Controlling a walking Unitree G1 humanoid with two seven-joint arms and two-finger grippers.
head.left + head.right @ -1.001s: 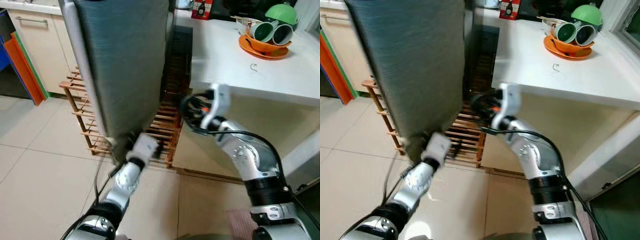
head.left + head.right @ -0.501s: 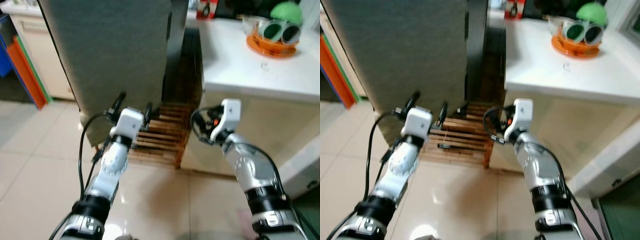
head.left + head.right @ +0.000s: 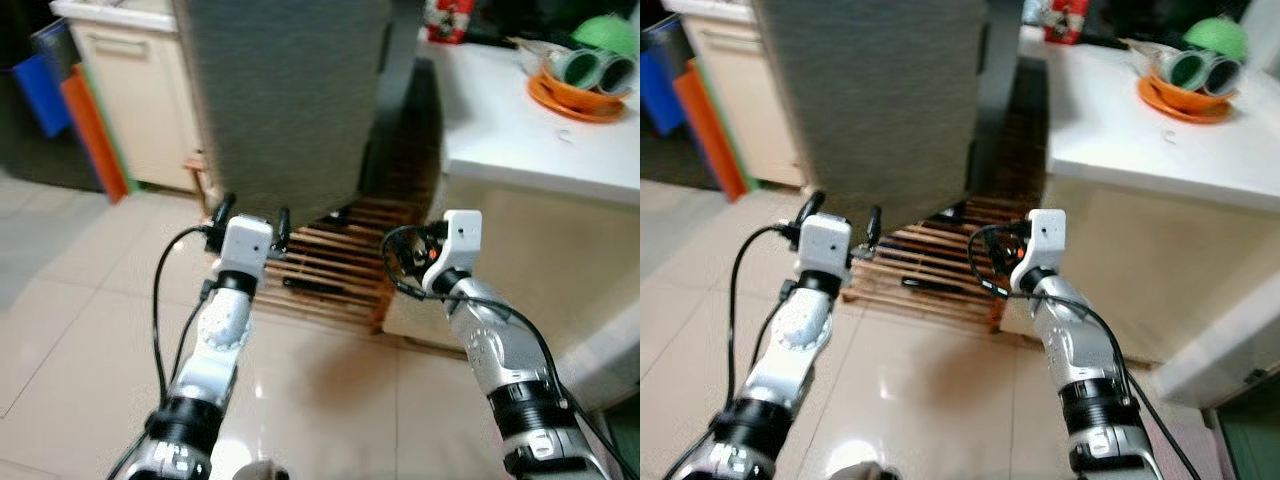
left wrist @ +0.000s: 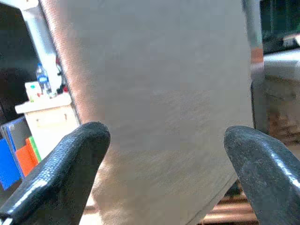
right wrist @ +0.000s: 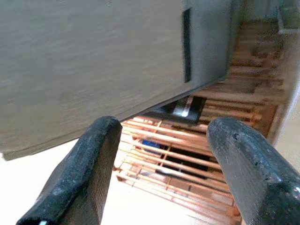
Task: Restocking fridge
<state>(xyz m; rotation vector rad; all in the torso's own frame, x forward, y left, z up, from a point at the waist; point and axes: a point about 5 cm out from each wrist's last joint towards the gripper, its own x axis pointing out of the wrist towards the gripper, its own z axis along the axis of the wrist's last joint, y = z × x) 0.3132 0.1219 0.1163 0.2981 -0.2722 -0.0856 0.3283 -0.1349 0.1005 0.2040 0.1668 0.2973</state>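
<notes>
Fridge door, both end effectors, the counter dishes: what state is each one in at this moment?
Fridge door: partly open, grey front facing the robot.
Left end effector: open, empty, raised just in front of the door's lower edge.
Right end effector: open, empty, pointed at the wooden rack.
Wooden rack: standing on the floor under the fridge.
Cups: lying on their sides in the orange dish.

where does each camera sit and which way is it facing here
Left eye view: head, looking down at the grey fridge door, wooden rack and white counter; both silver arms show, left gripper raised.
Right eye view: same scene, slightly offset; right gripper shows near the rack.
Left wrist view: along two spread black fingers at the door.
Right wrist view: along spread fingers at the door's lower edge and rack.
All four views share the door.
</notes>
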